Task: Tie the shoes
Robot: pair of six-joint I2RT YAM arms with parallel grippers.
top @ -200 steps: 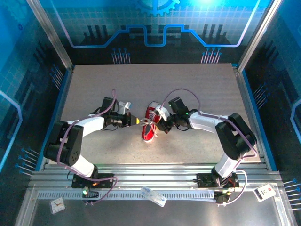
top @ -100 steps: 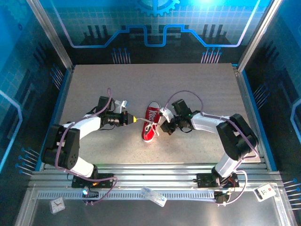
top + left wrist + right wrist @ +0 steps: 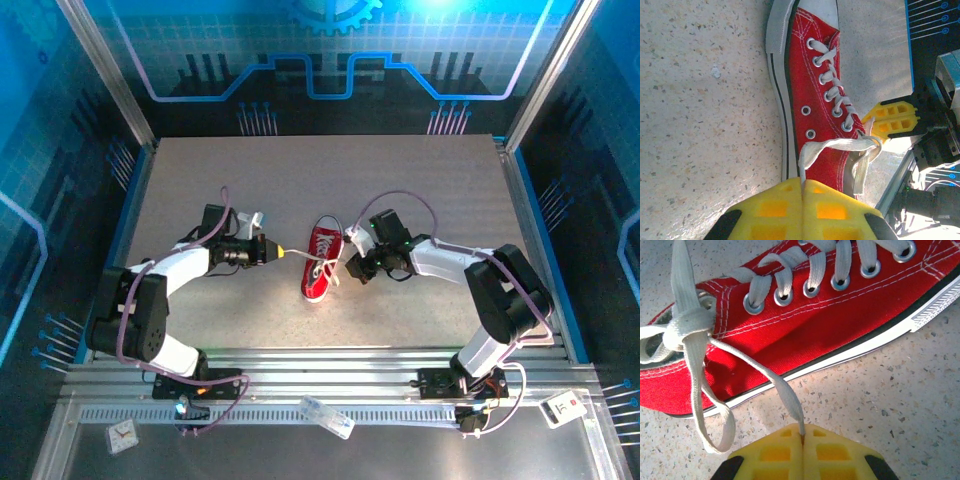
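One sneaker [image 3: 318, 264]; left hand [image 3: 803, 186] and right hand [image 3: 802, 432] each pinch one lace [image 3: 785, 390].

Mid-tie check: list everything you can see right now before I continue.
sneaker: one, red with white sole, table centre, between the arms.
laces: white, knotted near the top eyelets.
table: one, speckled grey.
small pale items: three, on the near metal rail; too small to identify.
left gripper: one, yellow fingers shut on a lace.
right gripper: one, yellow fingers shut on a lace.
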